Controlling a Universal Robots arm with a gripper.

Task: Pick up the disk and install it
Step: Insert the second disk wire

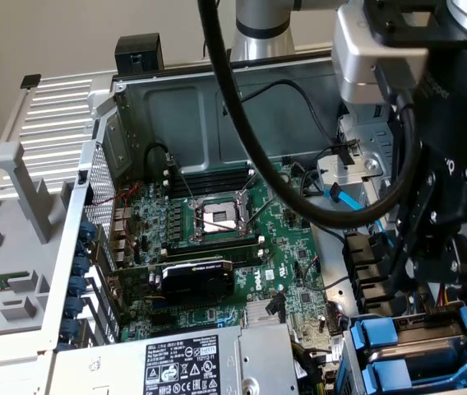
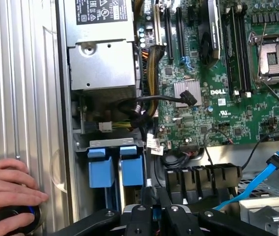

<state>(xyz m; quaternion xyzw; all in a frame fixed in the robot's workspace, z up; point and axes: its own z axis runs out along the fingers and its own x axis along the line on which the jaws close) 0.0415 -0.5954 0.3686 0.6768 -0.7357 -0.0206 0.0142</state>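
Observation:
Two bright blue disk carriers (image 2: 116, 168) sit side by side in the drive bay at the case's corner. In the exterior view the same carriers (image 1: 390, 355) lie at the lower right, with a grey drive surface behind them. My gripper (image 2: 155, 216) hangs just above and beside this bay, its black fingers (image 2: 140, 219) drawn close together. A thin sliver of blue shows between them; I cannot tell what it belongs to. In the exterior view my gripper (image 1: 423, 276) hovers over the black cable sockets, a little behind the carriers.
A green motherboard (image 1: 217, 230) with an open processor socket (image 2: 272, 56) fills the case. The grey power-supply box (image 1: 192, 366) sits beside the bay. A blue cable (image 2: 257, 184) and black cables run near my fingers. A hand (image 2: 7, 189) rests on the ribbed table beside the case.

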